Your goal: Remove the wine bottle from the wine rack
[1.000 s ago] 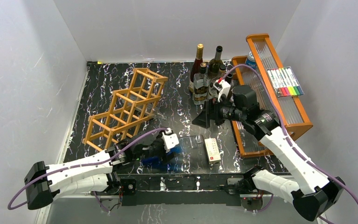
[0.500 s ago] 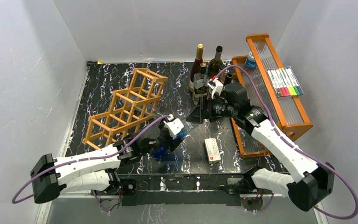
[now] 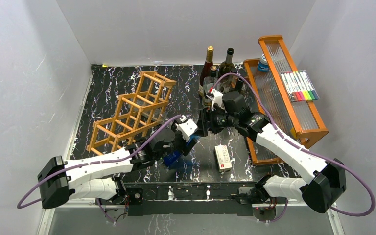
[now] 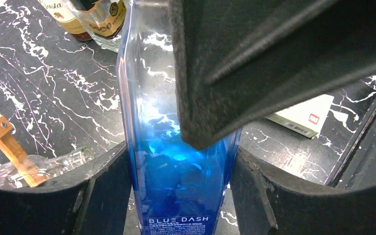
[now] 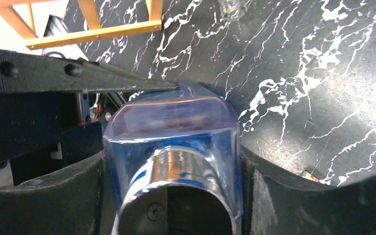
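The orange-brown lattice wine rack [image 3: 132, 112] lies tilted at the centre-left of the table, and shows in the right wrist view [image 5: 93, 34]. My left gripper [image 3: 178, 149] is shut on the lower body of a blue "BLUE DASH" bottle [image 4: 176, 186] and holds it off the table in front of the rack. My right gripper [image 3: 201, 128] is closing round the bottle's upper end [image 5: 171, 122], with its silver cap pointing at the camera. Both jaws touch the glass. A clear glass bottle [image 4: 44, 166] lies by a rack bar.
Several upright wine bottles [image 3: 210, 73] stand at the back centre. An orange-brown tiered tray [image 3: 318, 129] with ribbed panels, markers [image 3: 298, 85] and a blue can [image 3: 263, 62] sits at the right. A white box [image 3: 223, 157] lies near the front edge.
My left arm has raised the blue bottle and swung it toward the centre. My right gripper has moved left from the standing bottles and is closing round the bottle's top.
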Robot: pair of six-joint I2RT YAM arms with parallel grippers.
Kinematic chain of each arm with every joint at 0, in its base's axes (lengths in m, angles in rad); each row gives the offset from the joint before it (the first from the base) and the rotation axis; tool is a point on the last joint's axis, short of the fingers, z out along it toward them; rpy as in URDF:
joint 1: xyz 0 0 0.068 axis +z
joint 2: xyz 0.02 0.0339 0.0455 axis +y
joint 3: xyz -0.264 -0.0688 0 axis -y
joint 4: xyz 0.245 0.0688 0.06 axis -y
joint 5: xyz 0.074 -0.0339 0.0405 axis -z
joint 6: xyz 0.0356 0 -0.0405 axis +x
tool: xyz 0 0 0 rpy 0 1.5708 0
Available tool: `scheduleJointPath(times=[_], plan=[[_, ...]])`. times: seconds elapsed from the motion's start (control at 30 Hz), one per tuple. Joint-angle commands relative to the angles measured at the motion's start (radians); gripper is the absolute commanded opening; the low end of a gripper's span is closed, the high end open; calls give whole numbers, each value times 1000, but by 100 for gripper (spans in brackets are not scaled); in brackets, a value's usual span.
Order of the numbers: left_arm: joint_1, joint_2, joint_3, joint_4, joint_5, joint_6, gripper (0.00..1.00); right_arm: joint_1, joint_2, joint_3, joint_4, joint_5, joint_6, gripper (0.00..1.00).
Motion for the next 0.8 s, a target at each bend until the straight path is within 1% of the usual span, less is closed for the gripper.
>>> scheduleJointPath(times=[0.0,0.03,0.07,0.13,0.2,0.23,0.27,0.3,0.33,0.47,0.57,0.67,0.77], plan=[[-4,-43,65,100,-37,-14,11,11,4,62,-2,33,-22,70],[-5,-47,65,93,-46,-22,19,10,4,71,-5,32,-24,63],[-5,-49,64,85,-56,-30,27,11,0,82,-9,38,-25,53],[-5,-59,65,61,-73,-51,50,11,-10,110,-16,74,-27,44],[-5,-75,62,32,-75,-62,75,11,-18,154,-34,120,-36,36],[-5,-88,58,22,-71,-64,87,10,-21,177,-44,145,-42,30],[-4,-105,54,12,-69,-69,95,11,-23,197,-55,173,-50,25],[-4,-120,51,-1,-69,-73,98,11,-24,217,-67,201,-56,22],[-4,-137,45,-12,-69,-75,98,10,-22,236,-82,228,-64,20],[-5,-203,38,-64,-89,-84,98,11,2,312,-160,340,-108,18],[-4,-246,39,-104,-119,-85,98,10,22,369,-223,466,-137,16],[-5,-283,38,-133,-149,-80,98,10,31,396,-214,577,-154,17],[-5,-307,39,-144,-169,-78,98,10,64,440,-202,643,-166,16]])
